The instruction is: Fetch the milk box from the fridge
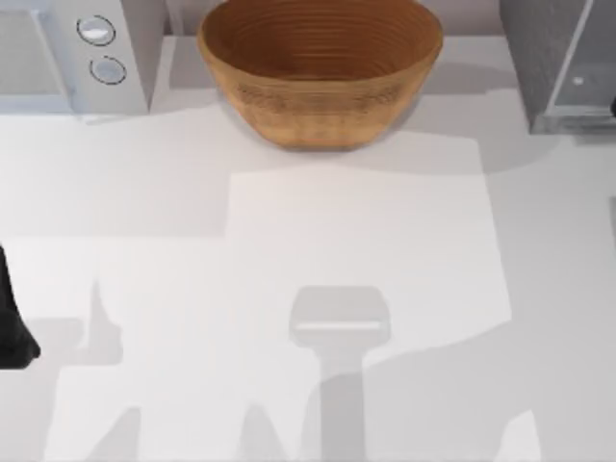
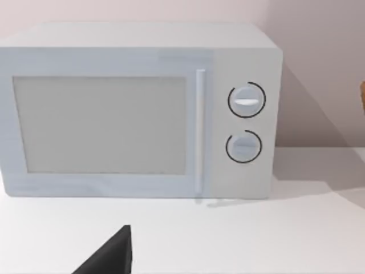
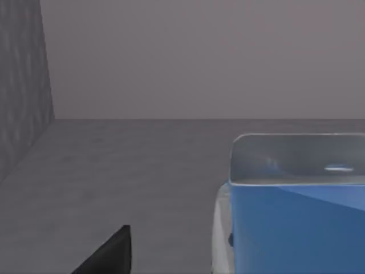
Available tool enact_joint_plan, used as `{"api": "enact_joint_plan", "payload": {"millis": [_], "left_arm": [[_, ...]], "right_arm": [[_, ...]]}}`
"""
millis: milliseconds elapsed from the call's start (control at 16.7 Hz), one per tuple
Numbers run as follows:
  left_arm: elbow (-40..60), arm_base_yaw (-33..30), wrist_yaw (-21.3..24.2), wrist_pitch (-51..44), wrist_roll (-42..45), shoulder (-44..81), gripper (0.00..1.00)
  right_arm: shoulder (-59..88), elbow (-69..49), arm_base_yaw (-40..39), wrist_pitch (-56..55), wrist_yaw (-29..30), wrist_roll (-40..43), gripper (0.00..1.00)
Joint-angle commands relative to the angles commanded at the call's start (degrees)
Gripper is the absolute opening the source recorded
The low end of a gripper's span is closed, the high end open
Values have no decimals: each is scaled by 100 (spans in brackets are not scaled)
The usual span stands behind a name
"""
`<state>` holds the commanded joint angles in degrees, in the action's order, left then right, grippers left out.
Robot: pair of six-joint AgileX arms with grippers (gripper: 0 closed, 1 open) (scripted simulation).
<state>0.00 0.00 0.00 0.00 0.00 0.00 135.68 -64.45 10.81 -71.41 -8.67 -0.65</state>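
The milk box (image 3: 296, 217), blue with a white side and a pale top, stands on the grey floor inside the fridge (image 3: 114, 171), very close in the right wrist view. A dark part of my right gripper (image 3: 108, 257) shows beside the box, apart from it. In the top view the grey fridge (image 1: 553, 58) stands at the table's far right corner. My left arm (image 1: 12, 332) is parked at the table's left edge. A dark part of my left gripper (image 2: 108, 257) shows in front of the white appliance.
A white appliance with two round knobs (image 1: 96, 48) (image 2: 137, 114) stands at the far left. A large brown bowl (image 1: 322, 72) sits at the far middle. The white table (image 1: 318, 241) spreads in front of them.
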Motion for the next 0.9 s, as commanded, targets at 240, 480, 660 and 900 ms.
{"api": "enact_joint_plan", "payload": {"millis": [240,480,660,900], "left_arm": [[0,0,0,0,0,0,100],[0,0,0,0,0,0,100],[0,0,0,0,0,0,100],[0,0,0,0,0,0,100]], "right_arm": [[0,0,0,0,0,0,77],[0,0,0,0,0,0,47],[0,0,0,0,0,0,25],[0,0,0,0,0,0,0]]}}
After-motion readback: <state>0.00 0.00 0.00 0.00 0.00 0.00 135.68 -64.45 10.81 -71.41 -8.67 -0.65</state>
